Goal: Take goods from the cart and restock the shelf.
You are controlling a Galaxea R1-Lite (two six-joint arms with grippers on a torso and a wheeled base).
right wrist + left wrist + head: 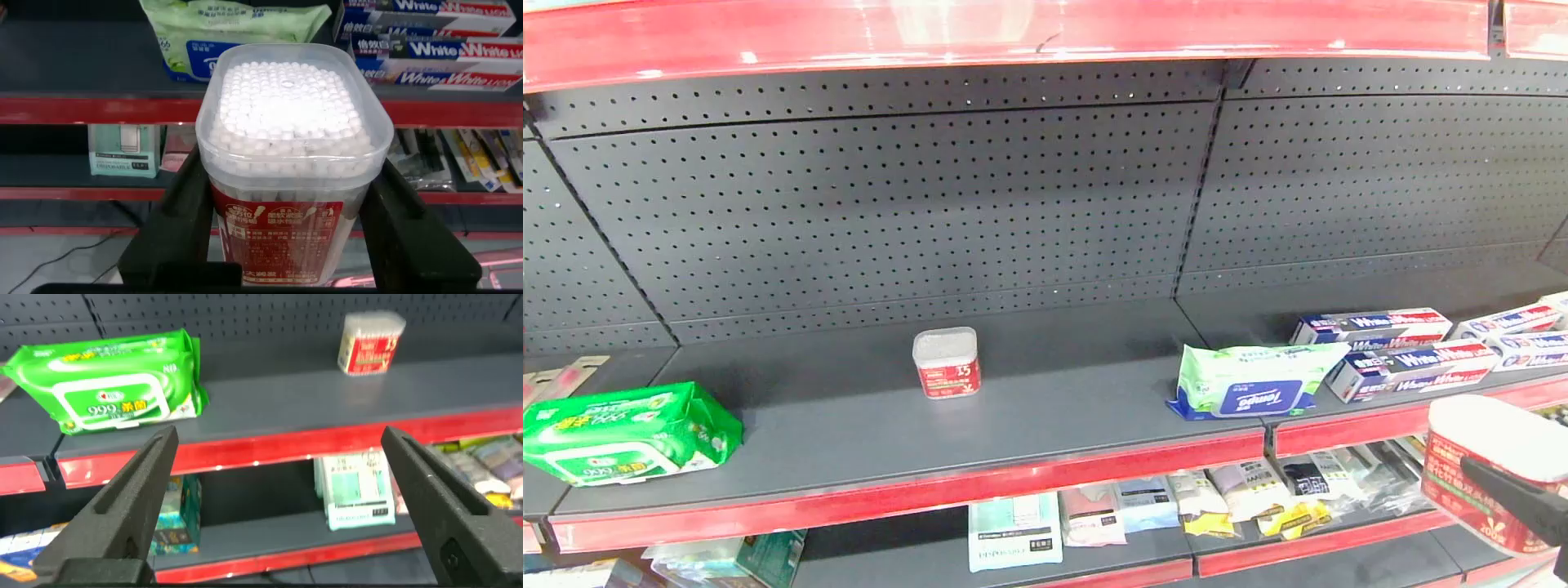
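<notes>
The tub of cotton swabs stands upright, clamped between the two fingers of the right gripper. It is held out in front of the shelf, near the toothpaste boxes and a blue-and-white wipes pack at the shelf's right end. The left gripper hangs with its fingers spread wide and nothing between them, facing the shelf's left part, where a green wipes pack and a second red-labelled tub rest well apart.
</notes>
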